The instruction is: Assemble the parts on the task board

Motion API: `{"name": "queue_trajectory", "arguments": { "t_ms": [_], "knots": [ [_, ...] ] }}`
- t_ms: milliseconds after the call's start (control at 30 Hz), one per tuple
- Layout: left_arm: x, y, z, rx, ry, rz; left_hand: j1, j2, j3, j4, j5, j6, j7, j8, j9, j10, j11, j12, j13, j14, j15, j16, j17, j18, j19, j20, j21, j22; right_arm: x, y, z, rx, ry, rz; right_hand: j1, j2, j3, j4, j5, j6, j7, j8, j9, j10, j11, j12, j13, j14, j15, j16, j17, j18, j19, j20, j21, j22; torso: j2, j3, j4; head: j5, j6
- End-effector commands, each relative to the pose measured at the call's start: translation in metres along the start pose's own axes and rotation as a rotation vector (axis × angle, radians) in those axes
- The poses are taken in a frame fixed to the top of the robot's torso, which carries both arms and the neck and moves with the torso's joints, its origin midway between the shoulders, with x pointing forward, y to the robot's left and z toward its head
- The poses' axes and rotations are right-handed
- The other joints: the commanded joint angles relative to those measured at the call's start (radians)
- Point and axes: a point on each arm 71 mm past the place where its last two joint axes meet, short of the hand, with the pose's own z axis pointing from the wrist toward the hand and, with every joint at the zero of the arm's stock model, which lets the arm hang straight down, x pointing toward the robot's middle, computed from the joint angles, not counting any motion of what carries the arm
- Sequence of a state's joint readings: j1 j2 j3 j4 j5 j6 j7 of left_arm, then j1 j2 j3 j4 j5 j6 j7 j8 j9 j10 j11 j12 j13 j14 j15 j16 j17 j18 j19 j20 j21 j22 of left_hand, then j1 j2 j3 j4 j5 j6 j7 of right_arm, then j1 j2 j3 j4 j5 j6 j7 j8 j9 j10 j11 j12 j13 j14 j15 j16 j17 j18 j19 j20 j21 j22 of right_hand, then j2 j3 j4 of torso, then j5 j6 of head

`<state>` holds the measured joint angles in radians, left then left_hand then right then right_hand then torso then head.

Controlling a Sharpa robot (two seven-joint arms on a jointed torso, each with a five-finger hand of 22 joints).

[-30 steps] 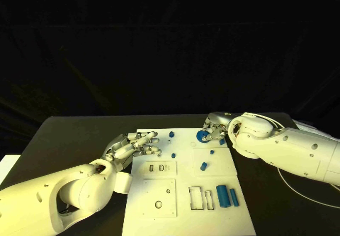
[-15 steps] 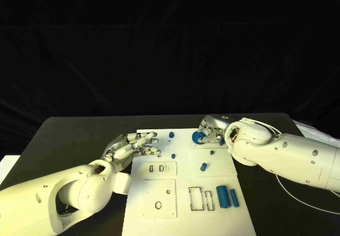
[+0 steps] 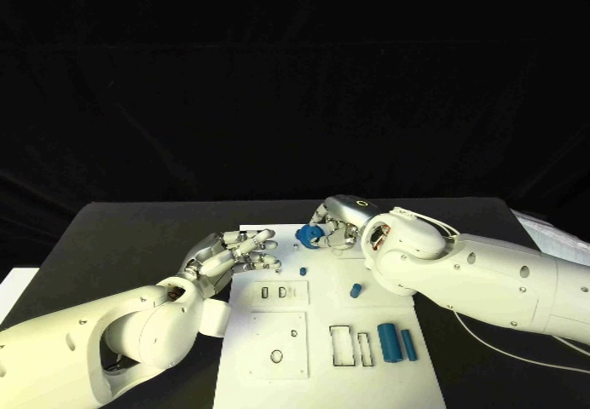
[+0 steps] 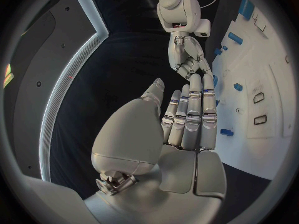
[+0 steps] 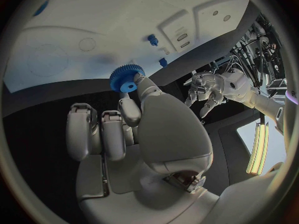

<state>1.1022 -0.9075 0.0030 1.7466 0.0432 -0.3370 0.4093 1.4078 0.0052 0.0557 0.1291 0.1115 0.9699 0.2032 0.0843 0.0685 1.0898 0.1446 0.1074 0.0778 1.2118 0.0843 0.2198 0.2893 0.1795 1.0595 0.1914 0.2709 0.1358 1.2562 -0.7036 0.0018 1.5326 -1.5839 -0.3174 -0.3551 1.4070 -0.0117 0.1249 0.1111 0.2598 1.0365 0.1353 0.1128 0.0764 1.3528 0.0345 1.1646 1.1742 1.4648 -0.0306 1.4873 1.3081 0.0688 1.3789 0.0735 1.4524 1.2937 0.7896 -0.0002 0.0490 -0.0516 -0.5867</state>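
Right wrist view: blue gear (image 5: 126, 78) at hand (image 5: 118, 124) fingertips

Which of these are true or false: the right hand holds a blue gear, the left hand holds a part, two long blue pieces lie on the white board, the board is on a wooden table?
1. The right hand holds a blue gear. True.
2. The left hand holds a part. False: it is empty, fingers apart.
3. Two long blue pieces lie on the white board. True.
4. The board is on a wooden table. False: the table is black.

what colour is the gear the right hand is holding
Blue: the toothed gear pinched by the right hand shows best in the right wrist view.
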Motion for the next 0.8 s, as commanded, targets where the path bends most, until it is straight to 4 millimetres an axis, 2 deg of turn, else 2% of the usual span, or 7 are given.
{"name": "queue_trajectory", "arguments": {
  "t_ms": [33, 267, 633, 800],
  "knots": [
    [0.003, -0.001, 0.001, 0.008, 0.019, -0.009, 0.008, -0.003, 0.0, -0.005, 0.001, 0.0, 0.005, -0.003, 0.0, -0.004, 0.003, -0.007, -0.002, -0.003, 0.003, -0.006, 0.001, 0.001, 0.007, 0.003, 0.0, 0.001, 0.003, 0.008, 0.004, -0.02, -0.012, -0.033, 0.005, 0.014, 0.009, 0.0, 0.007, 0.05, -0.022, 0.005, 0.004, 0.016, -0.007, 0.006, 0.001, 0.072, -0.009, 0.003, 0.08, -0.007, 0.007, 0.001, 0.006, 0.001, 0.001, 0.0003, 0.0008, 0.003, -0.001],
    [0.003, -0.001, 0.001, 0.008, 0.019, -0.009, 0.008, -0.003, 0.0, -0.005, 0.001, 0.0, 0.005, -0.003, 0.0, -0.004, 0.003, -0.007, -0.002, -0.003, 0.003, -0.006, 0.001, 0.001, 0.007, 0.003, 0.0, 0.001, 0.016, 0.019, 0.011, -0.037, 0.02, -0.043, 0.002, 0.012, 0.011, 0.001, 0.006, 0.05, -0.021, 0.003, 0.003, 0.016, -0.007, 0.005, 0.001, 0.072, -0.009, 0.003, 0.078, -0.008, 0.007, 0.001, 0.007, 0.002, 0.001, 0.0006, -0.0007, 0.008, -0.004],
    [0.003, -0.001, 0.001, 0.007, 0.02, -0.009, 0.008, -0.003, 0.0, -0.005, 0.001, 0.0, 0.005, -0.003, 0.0, -0.004, 0.003, -0.007, -0.002, -0.003, 0.003, -0.006, 0.001, 0.001, 0.007, 0.003, 0.0, 0.001, 0.031, 0.024, 0.02, -0.035, 0.062, -0.061, -0.005, 0.006, 0.016, 0.003, -0.001, 0.048, -0.02, -0.002, 0.002, 0.016, -0.006, 0.003, 0.002, 0.071, -0.009, 0.002, 0.076, -0.008, 0.008, 0.0, 0.007, 0.003, 0.001, 0.0012, -0.001, 0.012, -0.008],
    [0.003, -0.001, 0.001, 0.007, 0.019, -0.009, 0.008, -0.003, 0.0, -0.005, 0.001, 0.0, 0.005, -0.003, 0.0, -0.004, 0.003, -0.007, -0.002, -0.003, 0.003, -0.006, 0.001, 0.001, 0.007, 0.003, 0.0, 0.001, 0.033, 0.024, 0.021, -0.028, 0.067, -0.072, -0.018, -0.009, 0.021, 0.008, -0.015, 0.037, -0.015, -0.014, -0.003, -0.001, -0.001, -0.026, -0.021, 0.07, -0.006, 0.0, 0.072, -0.008, 0.005, 0.002, 0.007, 0.001, 0.0, 0.0014, -0.0027, 0.015, -0.009]
  ]
}}
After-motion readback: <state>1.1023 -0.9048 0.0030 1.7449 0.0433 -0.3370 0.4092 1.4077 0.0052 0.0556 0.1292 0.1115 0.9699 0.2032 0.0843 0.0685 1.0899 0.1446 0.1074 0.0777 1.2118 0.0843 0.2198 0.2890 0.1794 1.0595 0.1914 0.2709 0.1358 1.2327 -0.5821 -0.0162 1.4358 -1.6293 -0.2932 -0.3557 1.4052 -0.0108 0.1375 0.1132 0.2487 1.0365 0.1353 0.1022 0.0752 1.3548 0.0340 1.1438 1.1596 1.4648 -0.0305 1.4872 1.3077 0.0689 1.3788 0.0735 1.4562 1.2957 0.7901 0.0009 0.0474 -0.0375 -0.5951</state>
